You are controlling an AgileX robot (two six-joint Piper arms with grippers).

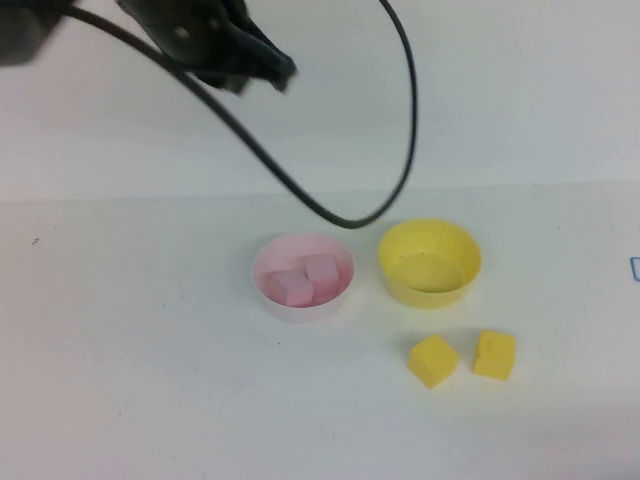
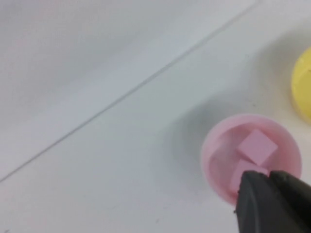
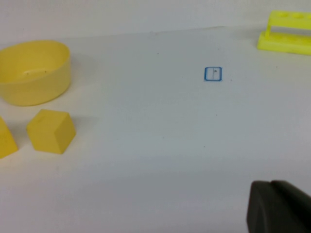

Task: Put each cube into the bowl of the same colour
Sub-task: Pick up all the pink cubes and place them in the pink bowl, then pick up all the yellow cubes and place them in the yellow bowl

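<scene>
The pale pink bowl (image 1: 302, 277) stands mid-table with two pink cubes (image 1: 300, 281) inside; it also shows in the left wrist view (image 2: 218, 150) with both cubes (image 2: 256, 147). The yellow bowl (image 1: 430, 262) stands to its right, empty, and shows in the right wrist view (image 3: 33, 72). Two yellow cubes (image 1: 433, 360) (image 1: 494, 354) lie on the table in front of the yellow bowl; one shows whole in the right wrist view (image 3: 51, 131), the other only at the edge (image 3: 6, 141). My left gripper (image 1: 275, 68) (image 2: 268, 178) is shut and empty, raised high above the table. My right gripper (image 3: 271, 187) is shut, off to the right, outside the high view.
A black cable (image 1: 400, 110) hangs in a loop from the left arm down toward the bowls. A small blue-outlined mark (image 3: 213, 74) is on the table to the right. A yellow rack (image 3: 286, 31) stands at the far right.
</scene>
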